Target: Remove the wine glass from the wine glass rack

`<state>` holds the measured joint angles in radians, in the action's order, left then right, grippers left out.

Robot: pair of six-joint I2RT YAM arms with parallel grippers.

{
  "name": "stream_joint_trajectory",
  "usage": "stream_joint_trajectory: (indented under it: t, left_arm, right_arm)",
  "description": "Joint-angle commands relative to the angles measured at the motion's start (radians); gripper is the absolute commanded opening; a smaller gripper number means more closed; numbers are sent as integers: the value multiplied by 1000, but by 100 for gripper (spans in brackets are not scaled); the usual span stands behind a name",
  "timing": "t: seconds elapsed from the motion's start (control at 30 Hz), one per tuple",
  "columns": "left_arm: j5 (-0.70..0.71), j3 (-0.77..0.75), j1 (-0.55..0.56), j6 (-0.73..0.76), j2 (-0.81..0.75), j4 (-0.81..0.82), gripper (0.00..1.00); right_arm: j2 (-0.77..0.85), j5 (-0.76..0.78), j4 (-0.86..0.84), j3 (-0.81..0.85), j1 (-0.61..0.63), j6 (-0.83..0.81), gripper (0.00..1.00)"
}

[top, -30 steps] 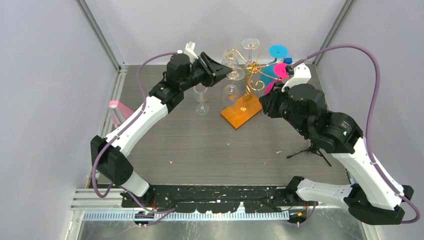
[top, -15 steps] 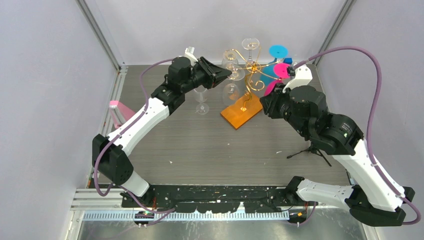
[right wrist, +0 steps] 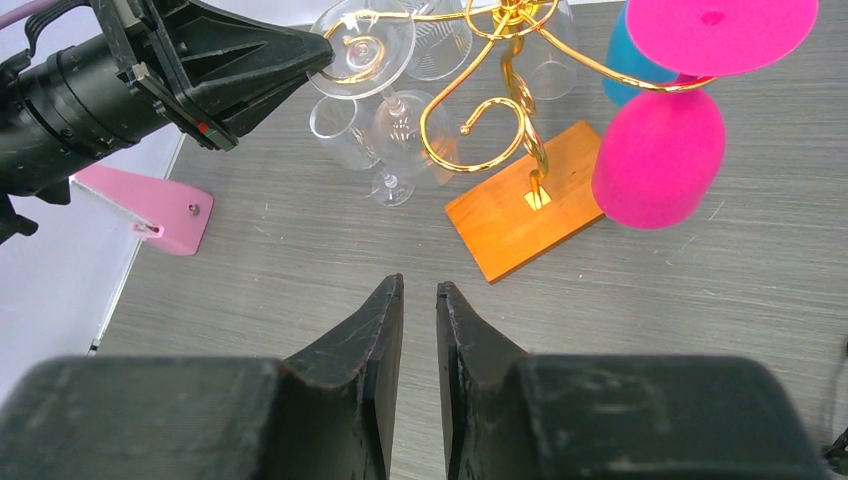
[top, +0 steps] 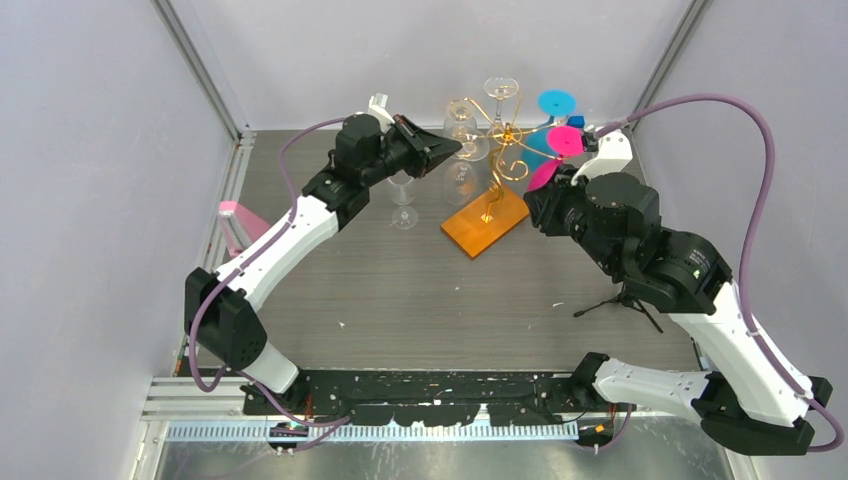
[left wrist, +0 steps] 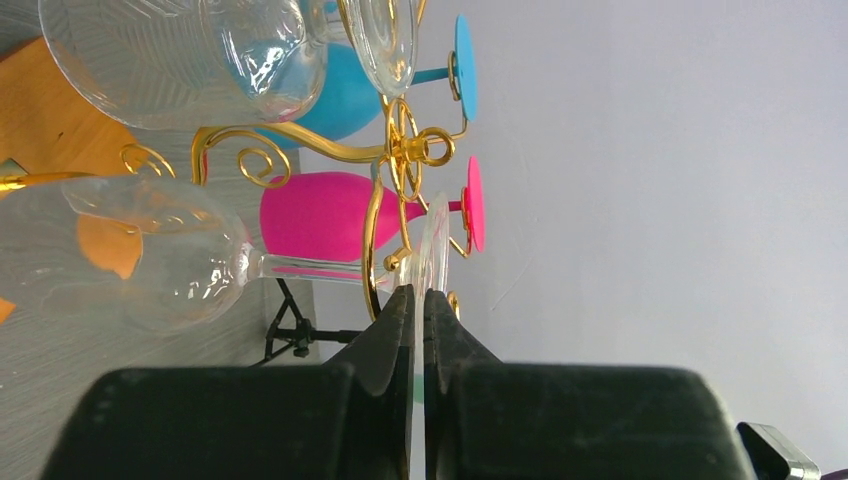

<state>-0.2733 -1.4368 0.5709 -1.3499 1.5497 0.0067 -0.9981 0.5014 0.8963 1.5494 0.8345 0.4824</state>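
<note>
The wine glass rack [top: 506, 137] is thin gold wire on an orange base [top: 484, 223]. A clear wine glass [left wrist: 150, 262] hangs upside down from one of its arms, with its bowl [top: 460, 183] low and its foot [left wrist: 436, 245] in the scroll. My left gripper [left wrist: 420, 292] is shut on the rim of that foot, at the rack's left side [top: 452, 147]. My right gripper [right wrist: 420, 285] hovers at the right of the base [right wrist: 525, 205], by the pink glasses, jaws a little apart with nothing between them.
A clear glass [top: 403, 196] stands on the table under the left arm. Pink [top: 562, 143], blue [top: 556, 102] and clear [top: 501, 90] glasses hang on the rack. A pink block [top: 232, 210] lies at the left. A black tripod [top: 625, 298] stands at the right.
The left jaws have closed onto the foot of the hanging clear glass. The right arm has shifted slightly right, its jaws unchanged.
</note>
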Motion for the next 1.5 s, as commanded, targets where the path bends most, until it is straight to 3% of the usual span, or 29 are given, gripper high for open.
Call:
stream_joint_trajectory:
  t: [0.0,0.8,1.17,1.47]
  left_arm:
    - [18,-22,-15,27,-59,72,0]
    - [41,-41,-57,37,-45,112,0]
    - [-148,-104,-53,-23,61,228,0]
    - [-209,-96,-10,-14,30,224,0]
  right_arm:
    - [21,39,-51,1,0,12,24]
    - [14,40,-61,-1,0,6,24]
    - [19,39,-60,-9,0,6,25]
    - [19,29,-73,-9,0,12,26]
